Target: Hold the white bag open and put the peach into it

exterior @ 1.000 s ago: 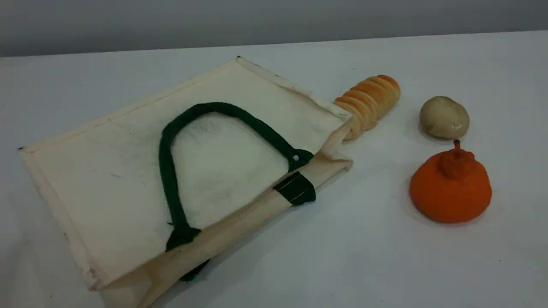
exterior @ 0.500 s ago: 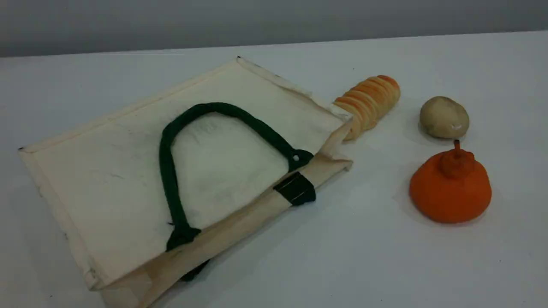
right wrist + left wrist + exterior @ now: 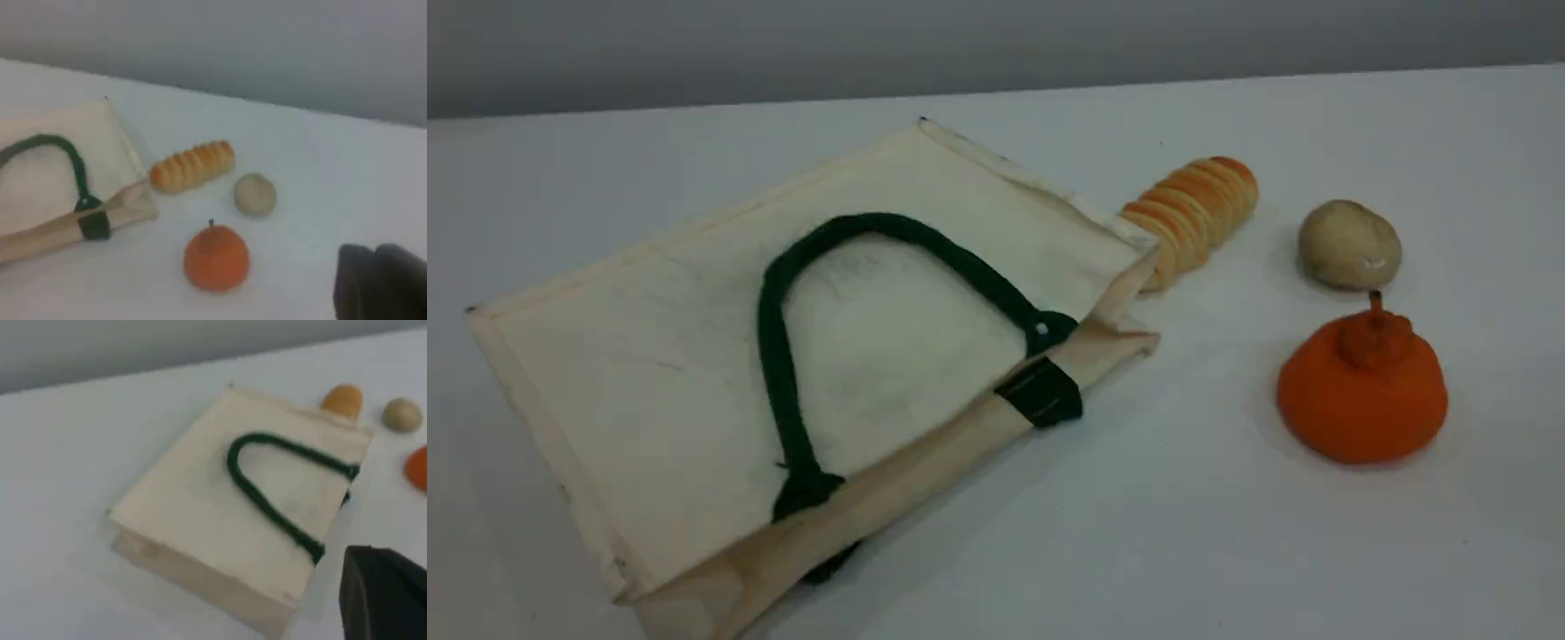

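White table [image 3: 1227, 551], white bag [image 3: 694, 373] lying flat: left gripper [image 3: 383, 593] and right gripper [image 3: 380, 283], both closed, must first open it; peach in view.

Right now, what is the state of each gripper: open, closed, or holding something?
Left gripper: closed; whether it holds anything cannot be told.
Right gripper: closed; whether it holds anything cannot be told.

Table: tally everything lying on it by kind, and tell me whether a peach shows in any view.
white bag: 1
bread roll: 1
potato: 1
peach: 1, seen in every view
Total: 4
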Controlling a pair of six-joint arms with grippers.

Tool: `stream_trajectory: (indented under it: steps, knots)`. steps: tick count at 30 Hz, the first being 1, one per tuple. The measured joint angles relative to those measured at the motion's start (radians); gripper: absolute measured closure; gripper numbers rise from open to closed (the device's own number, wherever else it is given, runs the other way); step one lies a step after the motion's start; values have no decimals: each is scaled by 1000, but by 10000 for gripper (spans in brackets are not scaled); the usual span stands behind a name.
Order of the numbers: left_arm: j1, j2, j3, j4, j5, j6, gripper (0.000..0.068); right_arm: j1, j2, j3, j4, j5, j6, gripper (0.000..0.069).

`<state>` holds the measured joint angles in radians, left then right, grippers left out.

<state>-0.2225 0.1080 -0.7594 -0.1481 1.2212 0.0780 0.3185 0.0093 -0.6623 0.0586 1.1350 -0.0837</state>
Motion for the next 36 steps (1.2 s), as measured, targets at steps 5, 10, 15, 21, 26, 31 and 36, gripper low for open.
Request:
stream_trajectory:
  steps: [5,10,15,21,26,31,36]
  knots:
    - [0,-2,73,-13,-2,4,671,0,-11,107,12,-6,-10,673]
    - [0,-2,131,-13,-3,4,670,0,-9,140,21,-56,-16,671]
    - [0,-2,186,-15,-4,25,669,0,-9,145,21,-51,-16,667]
    - [0,-1,220,-18,-61,75,667,0,-9,156,29,-72,-16,663]
    - [0,-1,221,-5,-88,105,666,0,-9,156,30,-71,-16,663]
    - [0,-1,253,21,-135,105,666,0,-9,156,30,-70,-15,661]
    - [0,-1,253,21,-136,104,665,0,-9,156,27,-70,-15,658]
